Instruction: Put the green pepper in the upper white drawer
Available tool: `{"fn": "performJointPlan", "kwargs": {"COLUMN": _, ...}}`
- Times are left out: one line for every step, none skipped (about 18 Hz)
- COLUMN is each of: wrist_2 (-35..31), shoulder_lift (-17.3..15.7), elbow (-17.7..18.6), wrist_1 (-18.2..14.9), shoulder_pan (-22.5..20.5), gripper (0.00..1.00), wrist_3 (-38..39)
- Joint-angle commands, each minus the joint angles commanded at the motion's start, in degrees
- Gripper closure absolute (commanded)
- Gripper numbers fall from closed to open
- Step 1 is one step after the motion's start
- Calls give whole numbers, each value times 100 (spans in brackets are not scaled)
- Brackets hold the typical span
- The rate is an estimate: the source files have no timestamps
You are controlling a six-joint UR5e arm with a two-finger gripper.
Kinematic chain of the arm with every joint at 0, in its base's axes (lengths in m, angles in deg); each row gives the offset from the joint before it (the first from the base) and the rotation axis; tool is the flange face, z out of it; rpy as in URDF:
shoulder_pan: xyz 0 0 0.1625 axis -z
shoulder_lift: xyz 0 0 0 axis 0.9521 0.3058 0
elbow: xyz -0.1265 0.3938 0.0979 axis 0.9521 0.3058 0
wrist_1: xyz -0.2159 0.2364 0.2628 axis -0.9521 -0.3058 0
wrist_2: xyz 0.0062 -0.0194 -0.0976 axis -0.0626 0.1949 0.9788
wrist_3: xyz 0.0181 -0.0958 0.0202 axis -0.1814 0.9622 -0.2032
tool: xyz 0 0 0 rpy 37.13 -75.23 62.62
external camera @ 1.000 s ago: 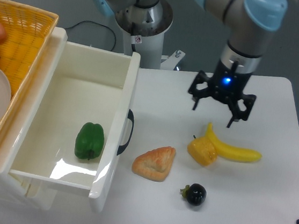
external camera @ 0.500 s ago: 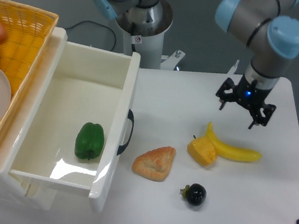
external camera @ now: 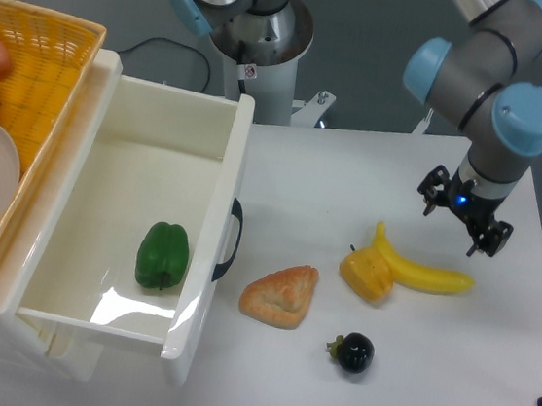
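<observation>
The green pepper (external camera: 162, 255) lies on the floor of the upper white drawer (external camera: 201, 322), near its front right side. The drawer is pulled open, with its dark curved handle (external camera: 233, 240) facing the table. My gripper (external camera: 462, 223) is open and empty. It hangs above the right side of the table, just above the far end of the banana, well away from the drawer.
A pastry (external camera: 281, 294), a yellow-orange pepper piece (external camera: 367, 274), a banana (external camera: 420, 270) and a small dark fruit (external camera: 353, 352) lie on the white table. A yellow woven basket (external camera: 35, 54) with a bowl stands left of the drawer. The robot base (external camera: 260, 40) is behind.
My gripper has moved to the right and slightly down across the table, away from the drawer, staying open and empty. The pepper and other items have not moved.
</observation>
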State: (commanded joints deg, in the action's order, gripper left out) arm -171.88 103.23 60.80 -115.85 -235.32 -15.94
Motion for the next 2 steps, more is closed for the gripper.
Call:
{"fn": "performJointPlan", "kwargs": {"wrist_2": 0, "shoulder_lift": 0, "elbow": 0, "wrist_1": 0, "shoulder_pan": -9, "gripper": 0, "wrist_3": 0}}
{"fn": "performJointPlan", "kwargs": {"wrist_2": 0, "shoulder_lift": 0, "elbow": 0, "wrist_1": 0, "shoulder_pan": -9, "gripper": 0, "wrist_3": -9}}
